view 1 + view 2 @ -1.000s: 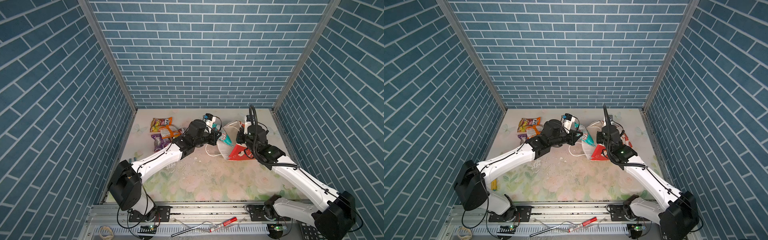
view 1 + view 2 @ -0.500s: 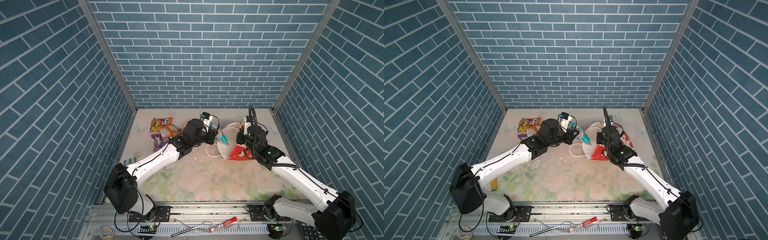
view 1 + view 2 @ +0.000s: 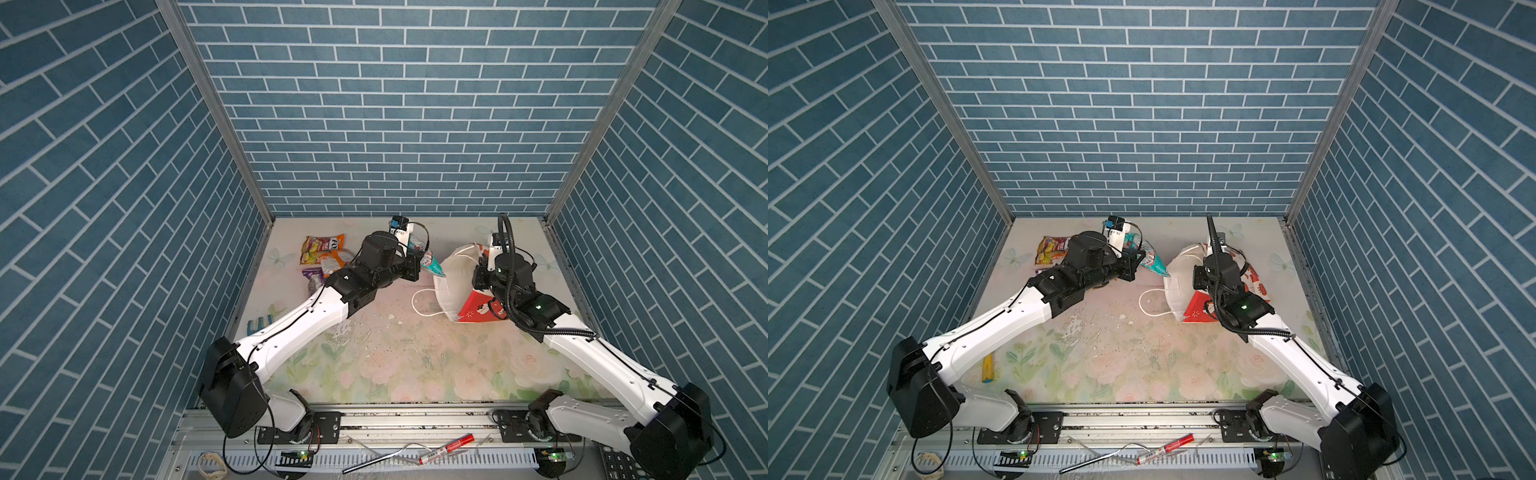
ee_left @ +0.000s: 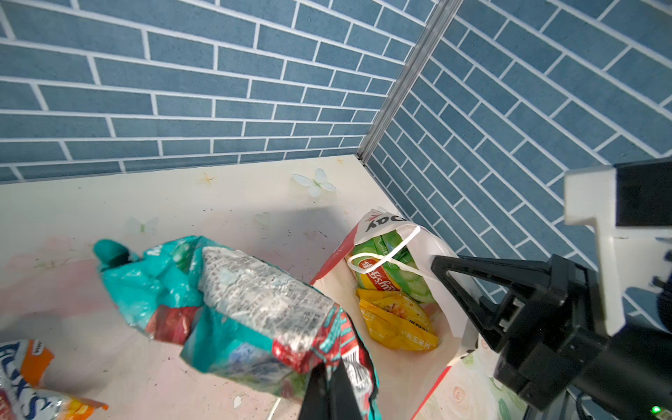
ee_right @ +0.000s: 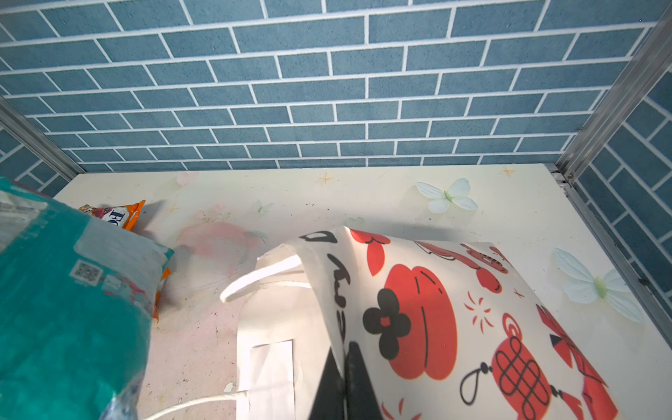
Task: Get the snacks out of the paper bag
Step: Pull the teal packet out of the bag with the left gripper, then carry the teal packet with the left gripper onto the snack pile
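Desk first: it fills the cell from wall to wall, and the unpacking looks about half done. The bag lies on its side at about 2 o'clock from the desk's middle, mouth facing 9 o'clock. The right fingers are pinched tight on its upper printed wall, propping the mouth open.

Inside, two snacks are left to pull: the green chip bag, the biggest of the lot, deep in the bag, and the yellow bag just beside it, nearer the mouth.

The teal packet is out! The left fingers are clamped shut on its edge and it hangs clear of the desk, just outside the mouth at around 12 o'clock. It has yet to be put down.

Already out, over at 10 o'clock: the Fox's bags, with the purple packet touching them.

Obstacles, I'd say: a cord handle drapes right across the chip bag, so a reach in could snag it. A small blue pronged thing sits at 8 o'clock, partly under the left arm, well clear. A red marker lies on the front rail, off the desk.
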`<state>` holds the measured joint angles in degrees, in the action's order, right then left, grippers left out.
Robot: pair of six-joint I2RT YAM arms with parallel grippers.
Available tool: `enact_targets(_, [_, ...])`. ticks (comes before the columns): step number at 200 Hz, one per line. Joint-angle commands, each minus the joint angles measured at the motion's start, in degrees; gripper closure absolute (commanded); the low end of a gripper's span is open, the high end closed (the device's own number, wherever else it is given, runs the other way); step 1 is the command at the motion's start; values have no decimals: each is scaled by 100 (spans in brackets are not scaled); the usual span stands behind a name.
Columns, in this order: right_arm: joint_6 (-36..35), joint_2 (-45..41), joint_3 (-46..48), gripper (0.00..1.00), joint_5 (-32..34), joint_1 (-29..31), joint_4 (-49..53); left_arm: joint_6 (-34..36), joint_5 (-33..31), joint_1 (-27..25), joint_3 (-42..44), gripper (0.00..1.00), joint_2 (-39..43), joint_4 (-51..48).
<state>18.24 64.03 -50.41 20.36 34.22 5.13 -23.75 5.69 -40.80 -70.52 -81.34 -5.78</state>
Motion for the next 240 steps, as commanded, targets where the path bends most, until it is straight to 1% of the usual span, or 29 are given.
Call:
enact_targets(1, [273, -198, 110, 100, 123, 11, 32, 324, -382, 126, -345, 100, 160, -181])
enact_targets(20, [286, -309, 258, 100, 93, 6, -67, 344, -561, 319, -339, 100, 193, -256])
enact_targets(50, [285, -496, 439, 100, 135, 6, -92, 286, -585, 813, -389, 100, 134, -400])
enact_targets(65, [294, -573, 470, 100, 69, 10, -90, 320, -722, 1050, -388, 100, 60, -398])
enact_targets(78, [310, -602, 495, 100, -21, 7, -82, 298, -824, 1285, -400, 100, -64, -397])
enact_targets(105, [447, -625, 574, 100, -132, 11, -92, 188, -728, 1843, -433, 100, -450, -170])
enact_targets(117, [484, -629, 626, 100, -163, 10, -128, 302, -880, 2004, -662, 100, -711, -368])
enact_targets(130, [522, -644, 668, 100, -173, 6, -135, 565, -1159, 2077, -933, 100, -1007, -534])
enact_targets(146, [557, -695, 740, 100, -174, 13, -135, 876, -1338, 2140, -1254, 100, -1419, -656])
enact_targets(174, [605, -824, 855, 100, -103, 11, -143, 994, -1479, 2232, -1975, 100, -2113, -1212])
enact_targets(189, [613, -878, 892, 100, -68, 6, -135, 1069, -1573, 2234, -2111, 100, -2367, -1219])
enact_targets(212, [615, -900, 884, 100, -50, 10, -63, 1133, -1949, 2248, -2309, 100, -2723, -1426])
enact_targets(240, [603, -936, 921, 100, 18, 1, -21, 1170, -1948, 2258, -2432, 100, -2988, -1534])
